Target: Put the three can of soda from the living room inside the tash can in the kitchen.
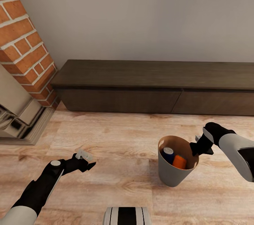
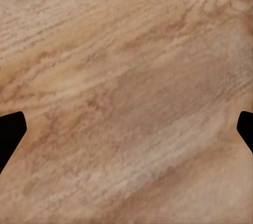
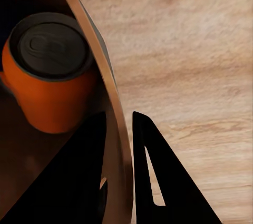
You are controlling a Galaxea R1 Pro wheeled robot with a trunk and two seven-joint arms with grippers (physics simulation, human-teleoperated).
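Note:
The tash can (image 1: 173,177), grey outside and brown inside, is on or just above the wood floor at the right. Inside it lie a dark blue can of soda (image 1: 168,154) and an orange can of soda (image 1: 180,162). My right gripper (image 1: 197,149) is shut on the bin's right rim. In the right wrist view one finger is inside the bin wall (image 3: 113,103) and the other outside, with the orange can (image 3: 50,71) close by. My left gripper (image 1: 88,161) hangs open over bare floor at the lower left, its fingertips (image 2: 10,129) wide apart.
A long dark low cabinet (image 1: 155,87) runs along the wall behind the bin. The brick fireplace (image 1: 24,41) with its pale hearth stands at the left. My base (image 1: 127,216) shows at the bottom edge. Wood floor lies between the arms.

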